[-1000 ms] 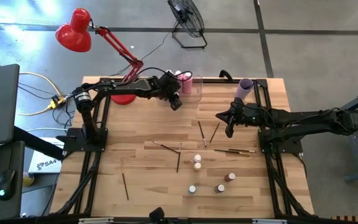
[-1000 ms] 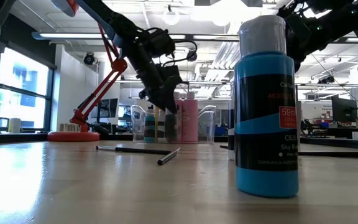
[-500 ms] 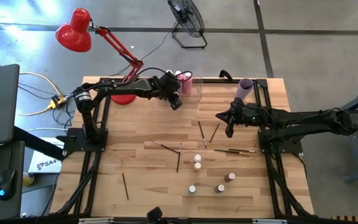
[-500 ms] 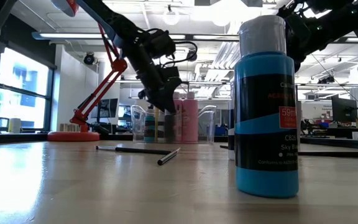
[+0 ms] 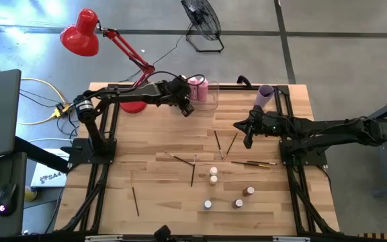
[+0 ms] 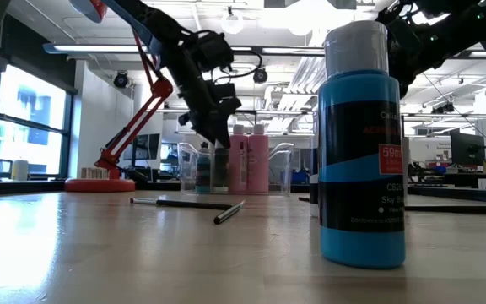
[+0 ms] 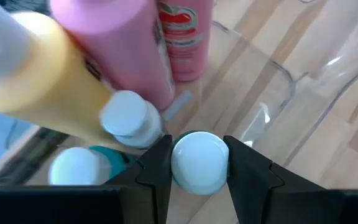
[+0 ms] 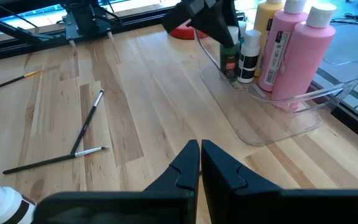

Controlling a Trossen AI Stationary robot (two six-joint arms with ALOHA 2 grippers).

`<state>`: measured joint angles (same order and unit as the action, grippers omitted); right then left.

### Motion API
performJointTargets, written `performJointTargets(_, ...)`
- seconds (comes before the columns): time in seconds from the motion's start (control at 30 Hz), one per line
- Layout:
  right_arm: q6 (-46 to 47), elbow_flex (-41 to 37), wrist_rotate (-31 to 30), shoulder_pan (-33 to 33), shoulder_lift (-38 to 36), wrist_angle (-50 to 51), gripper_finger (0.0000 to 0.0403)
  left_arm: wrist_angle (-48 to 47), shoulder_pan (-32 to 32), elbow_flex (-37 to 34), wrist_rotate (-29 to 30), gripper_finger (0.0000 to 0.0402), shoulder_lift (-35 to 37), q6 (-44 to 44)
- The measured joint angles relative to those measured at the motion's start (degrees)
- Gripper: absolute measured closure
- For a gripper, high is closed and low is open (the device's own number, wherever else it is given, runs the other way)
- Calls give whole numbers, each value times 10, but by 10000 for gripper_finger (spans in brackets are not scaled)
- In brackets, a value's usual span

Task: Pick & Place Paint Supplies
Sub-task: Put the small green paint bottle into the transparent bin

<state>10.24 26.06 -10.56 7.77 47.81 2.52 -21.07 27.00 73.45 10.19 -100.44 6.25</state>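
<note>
- Clear bin (image 8: 272,118): I'm seeing pink bottles (image 8: 297,53), a yellow one, small bottles inside.
- Left gripper (image 7: 197,165): I'm pinching a white-capped bottle (image 7: 199,162) there; label hidden.
- Right gripper (image 8: 200,163): fingers pressed together, holding nothing.

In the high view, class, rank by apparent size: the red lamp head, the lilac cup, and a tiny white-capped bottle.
1. Red lamp head, though it stands higher, nearer the camera.
2. Lilac cup.
3. Tiny white-capped bottle.
</note>
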Motion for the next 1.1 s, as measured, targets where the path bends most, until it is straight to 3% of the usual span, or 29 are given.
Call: performJointTargets(1.1, 2, 0, 0, 0, 0, -1, 395, -20, 0, 0, 0, 273, -1, 17)
